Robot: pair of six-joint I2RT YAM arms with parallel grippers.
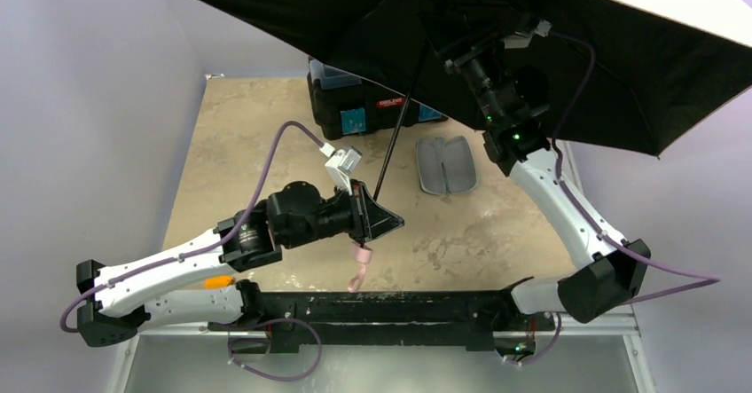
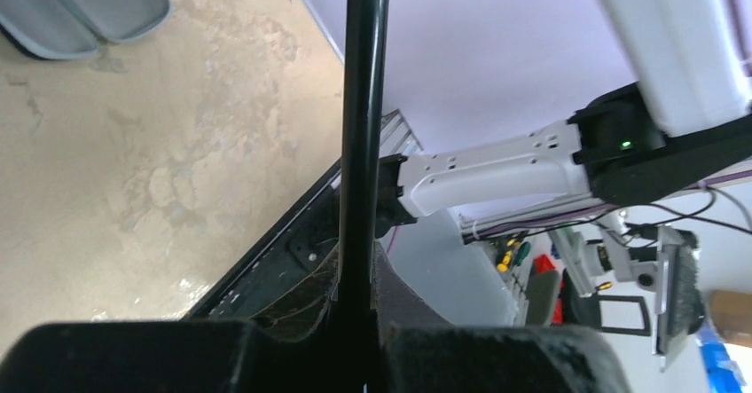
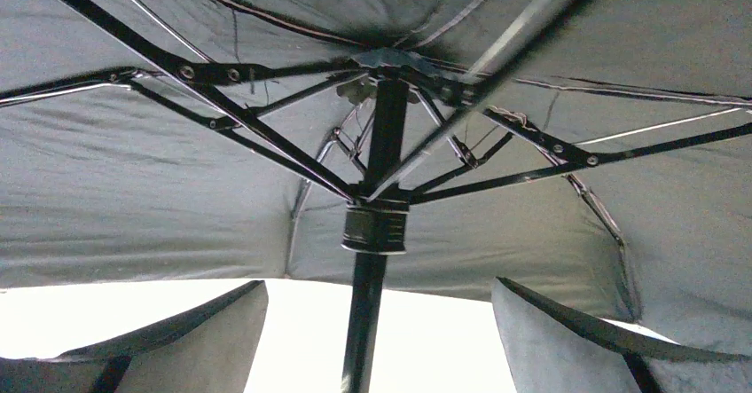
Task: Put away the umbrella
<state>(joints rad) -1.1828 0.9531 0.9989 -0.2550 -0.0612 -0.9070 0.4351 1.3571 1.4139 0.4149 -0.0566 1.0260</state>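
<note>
— Where's the umbrella (image 1: 621, 74)?

— Open, its canopy spread above both grippers, dark underside facing down. The shaft (image 1: 395, 136) slants from the canopy down into the left gripper (image 1: 379, 216), which is pressed together on its lower end. The strap (image 1: 359, 264) hangs just below that gripper.

— And the right gripper (image 3: 379, 285)?

— Up under the canopy, spread. Its fingers (image 3: 204, 331) stand on either side of the shaft, just below the runner (image 3: 375, 226), apart from both.

— Any containers?

— A black toolbox (image 1: 355, 105) lies beyond the left gripper, partly under the canopy's edge. Its lid is shut, so I cannot tell what it holds. A grey case (image 1: 446, 164) lies on the table (image 1: 248, 145) between the two grippers, beside the toolbox. I cannot tell its contents either.

— Any writing?

— A red label (image 1: 391, 103) with white letters on the toolbox, too small to read.
</note>
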